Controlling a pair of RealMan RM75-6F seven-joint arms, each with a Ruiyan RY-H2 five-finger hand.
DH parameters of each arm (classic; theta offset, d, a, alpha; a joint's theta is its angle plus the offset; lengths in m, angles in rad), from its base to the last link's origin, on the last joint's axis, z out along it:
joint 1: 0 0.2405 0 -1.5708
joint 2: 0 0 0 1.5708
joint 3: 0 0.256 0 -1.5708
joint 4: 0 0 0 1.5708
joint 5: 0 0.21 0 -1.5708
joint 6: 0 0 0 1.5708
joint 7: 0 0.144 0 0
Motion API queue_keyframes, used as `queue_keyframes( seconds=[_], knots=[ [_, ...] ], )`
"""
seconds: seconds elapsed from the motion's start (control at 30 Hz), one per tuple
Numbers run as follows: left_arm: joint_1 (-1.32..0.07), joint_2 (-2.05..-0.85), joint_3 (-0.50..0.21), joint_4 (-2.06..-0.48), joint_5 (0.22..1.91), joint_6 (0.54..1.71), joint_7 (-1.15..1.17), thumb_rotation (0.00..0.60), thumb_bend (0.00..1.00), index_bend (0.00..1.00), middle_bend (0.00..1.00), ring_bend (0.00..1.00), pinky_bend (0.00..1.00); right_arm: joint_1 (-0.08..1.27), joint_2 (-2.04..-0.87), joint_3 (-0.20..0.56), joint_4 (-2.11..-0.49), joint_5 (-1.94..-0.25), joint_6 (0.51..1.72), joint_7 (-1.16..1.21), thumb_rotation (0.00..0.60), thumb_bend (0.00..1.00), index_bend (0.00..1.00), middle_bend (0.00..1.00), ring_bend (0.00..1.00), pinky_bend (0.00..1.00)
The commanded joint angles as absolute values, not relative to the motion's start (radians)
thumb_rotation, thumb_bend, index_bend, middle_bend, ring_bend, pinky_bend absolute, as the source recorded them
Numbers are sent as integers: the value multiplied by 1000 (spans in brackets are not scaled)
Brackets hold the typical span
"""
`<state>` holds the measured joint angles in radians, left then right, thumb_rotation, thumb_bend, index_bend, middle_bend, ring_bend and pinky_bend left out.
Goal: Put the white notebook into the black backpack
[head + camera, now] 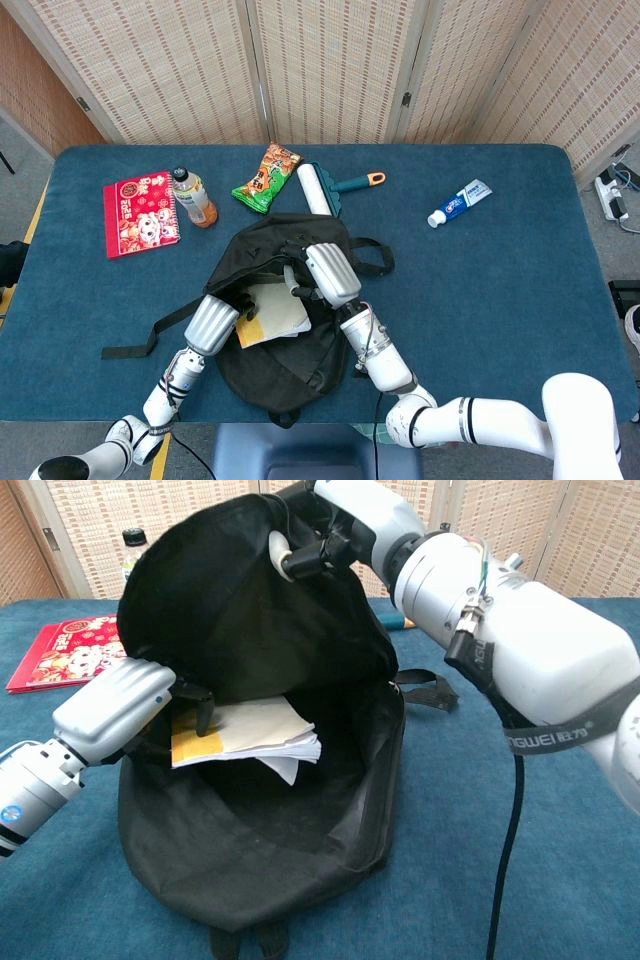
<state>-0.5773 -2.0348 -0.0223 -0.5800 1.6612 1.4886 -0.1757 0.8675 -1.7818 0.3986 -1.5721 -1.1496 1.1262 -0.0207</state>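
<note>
The black backpack (285, 345) (270, 850) lies open in the middle of the table near the front edge. My right hand (325, 270) (330, 525) grips its top flap and holds it raised. The white notebook (273, 312) (255, 732), with a yellow strip at its left edge, sits partly inside the opening under the flap. My left hand (222, 315) (150, 705) holds the notebook at that yellow edge, its fingers hooked over the top.
A red booklet (140, 213) (65, 650) and a drink bottle (192, 197) (130, 550) sit at the back left. A green snack bag (268, 178), a lint roller (325, 190) and a toothpaste tube (458, 203) lie behind the backpack. A loose strap (145, 335) trails left.
</note>
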Motion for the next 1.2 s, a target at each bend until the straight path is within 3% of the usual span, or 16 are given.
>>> queue_keyframes(
  seconds=[0.03, 0.43, 0.93, 1.2],
  knots=[
    [-583, -2032, -37, -629, 1644, 1469, -118, 600, 511, 677, 599, 463, 279, 865, -1782, 395, -1573, -1154, 1129, -23, 600, 680, 633, 394, 319, 300],
    [-623, -2006, -23, -755, 1678, 1441, -14, 600, 496, 673, 604, 469, 279, 862, -1793, 392, -1558, -1153, 1126, -35, 600, 679, 628, 389, 315, 288],
    [-673, -2030, -65, -740, 1635, 1348, 48, 600, 477, 657, 600, 469, 279, 860, -1804, 388, -1548, -1154, 1118, -37, 600, 679, 621, 384, 312, 282],
    [-643, -2020, -64, -804, 1618, 1365, 95, 600, 103, 381, 433, 417, 281, 859, -1805, 394, -1526, -1153, 1116, -38, 600, 679, 617, 380, 312, 282]
  ],
)
